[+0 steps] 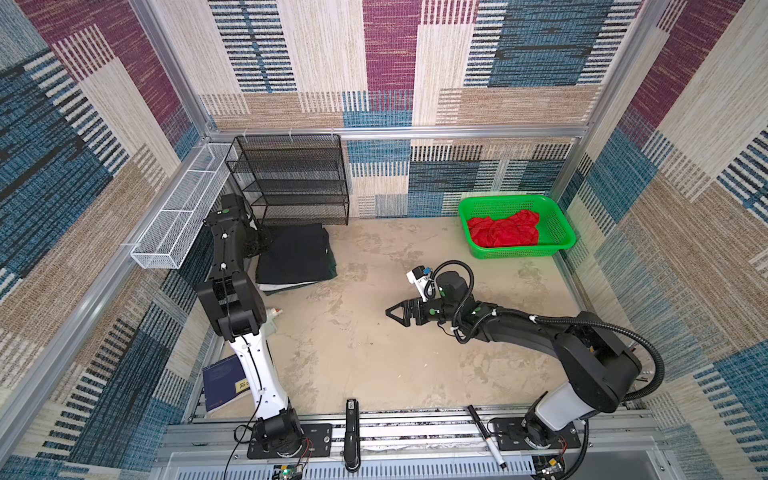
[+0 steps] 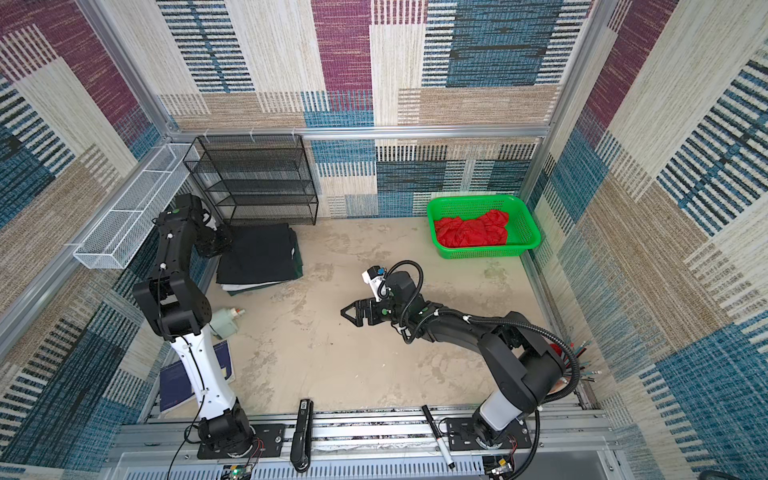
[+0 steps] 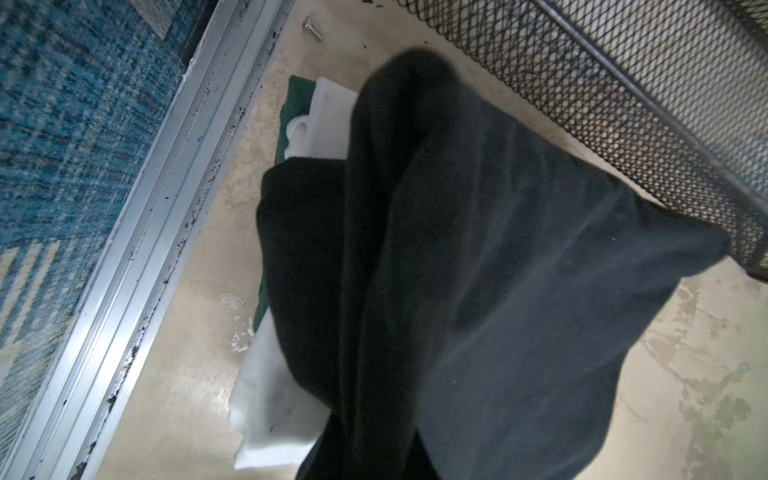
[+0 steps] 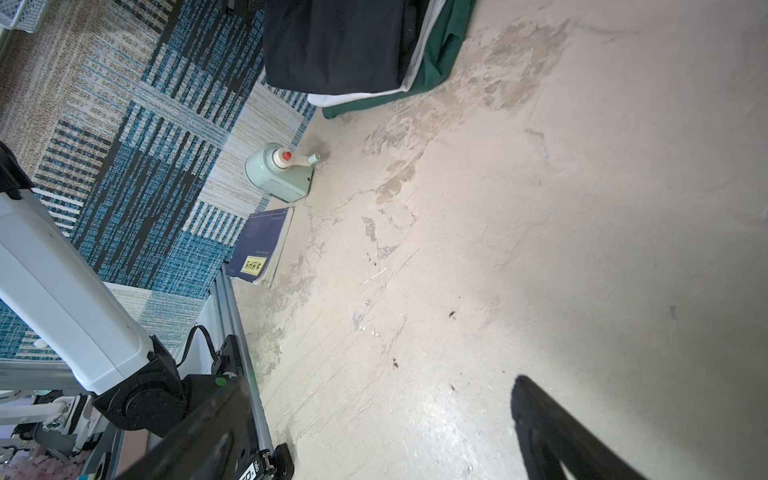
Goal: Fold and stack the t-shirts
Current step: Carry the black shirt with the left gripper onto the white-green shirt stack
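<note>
T-shirts are lying in two places in both top views. A folded stack is sitting at the left middle of the frame, with the black t-shirt on top, the white t-shirt peeking out under its near edge and the dark green t-shirt showing along its right side. The red t-shirt is lying crumpled inside the green basket at the right rear of the table. The stack is sitting just in front of the black mesh rack. The left gripper is reaching down at the stack's left edge, dark against dark cloth, so I cannot tell how its jaws are standing. The right gripper is hovering over bare table near the frame's centre, well apart from both stack and basket. In the left wrist view, the black t-shirt is standing up in a loose fold towards the camera, with the white t-shirt and a strip of the dark green t-shirt lying beneath it, beside the black mesh rack. No fingers are showing, so whether the cloth is being gripped cannot be told. In the right wrist view, the two fingers are standing wide apart with only table between them and nothing held. The stack is lying well beyond them, the black t-shirt over the white t-shirt over the dark green t-shirt.
</note>
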Available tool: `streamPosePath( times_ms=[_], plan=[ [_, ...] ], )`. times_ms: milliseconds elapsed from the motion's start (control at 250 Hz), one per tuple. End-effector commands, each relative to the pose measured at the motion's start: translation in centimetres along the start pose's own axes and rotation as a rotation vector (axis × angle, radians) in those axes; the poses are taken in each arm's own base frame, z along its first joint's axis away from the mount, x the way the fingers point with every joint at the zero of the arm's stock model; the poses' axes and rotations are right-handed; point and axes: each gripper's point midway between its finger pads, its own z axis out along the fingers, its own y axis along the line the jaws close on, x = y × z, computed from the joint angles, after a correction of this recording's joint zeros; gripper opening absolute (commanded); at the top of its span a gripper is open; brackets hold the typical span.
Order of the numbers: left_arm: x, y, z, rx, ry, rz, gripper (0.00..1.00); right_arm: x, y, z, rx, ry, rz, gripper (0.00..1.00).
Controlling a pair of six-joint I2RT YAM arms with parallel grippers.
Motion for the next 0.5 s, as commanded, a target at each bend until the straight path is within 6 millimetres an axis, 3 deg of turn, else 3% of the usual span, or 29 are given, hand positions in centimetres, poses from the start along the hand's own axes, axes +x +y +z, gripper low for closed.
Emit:
streamPosePath(
  times_ms=[0, 228, 496],
  plan=[
    [-1.2, 1.5, -0.4, -0.076, -0.052, -0.031, 0.24, -0.7, 0.7, 0.2, -0.03, -0.015, -0.015, 0.99],
    [-2.2, 1.3, -1.1, -0.076, -0.104, -0.023, 0.42, -0.3, 0.3, 0.7, -0.035, -0.004, -0.002, 0.99],
    [-3.5, -1.3, 0.8, 0.069, -0.15, -0.02, 0.38, 0.3, -0.5, 2.2, -0.044, 0.033, 0.017, 0.99]
  ],
)
